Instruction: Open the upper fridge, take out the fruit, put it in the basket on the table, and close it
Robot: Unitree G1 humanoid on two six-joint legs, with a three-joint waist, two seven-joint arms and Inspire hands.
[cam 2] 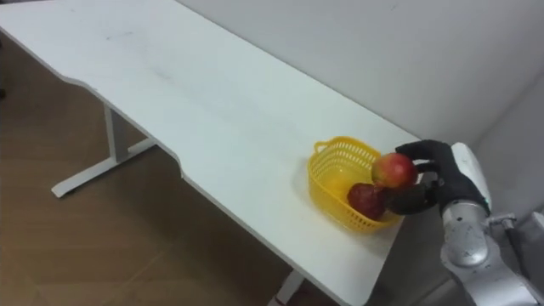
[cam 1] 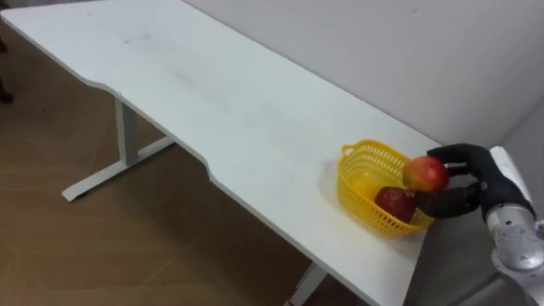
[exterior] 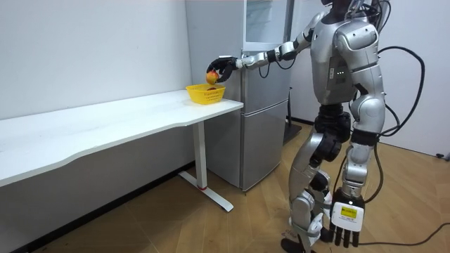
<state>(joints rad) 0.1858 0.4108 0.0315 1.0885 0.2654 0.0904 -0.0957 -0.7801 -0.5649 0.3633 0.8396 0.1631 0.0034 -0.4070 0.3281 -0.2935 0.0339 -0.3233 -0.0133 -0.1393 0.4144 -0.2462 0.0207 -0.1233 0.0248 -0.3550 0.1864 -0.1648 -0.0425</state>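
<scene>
My right hand [cam 1: 476, 183] is shut on a red and yellow apple [cam 1: 425, 172], fingers above it and thumb below. It holds the apple just over the right rim of a yellow mesh basket [cam 1: 361, 155] near the end of the white table [cam 1: 212, 102]. A darker red fruit [cam 1: 395, 202] lies inside the basket. In the room view I stand beside the grey fridge [exterior: 264, 105] with my right arm stretched out to the basket [exterior: 204, 94]. My left hand [exterior: 343, 226] hangs low at my side, fingers straight.
The long white table runs along the wall to the room view's left, on white legs [cam 1: 127, 140]. The fridge stands right against the table's end. Wooden floor [exterior: 232, 232] spreads around me.
</scene>
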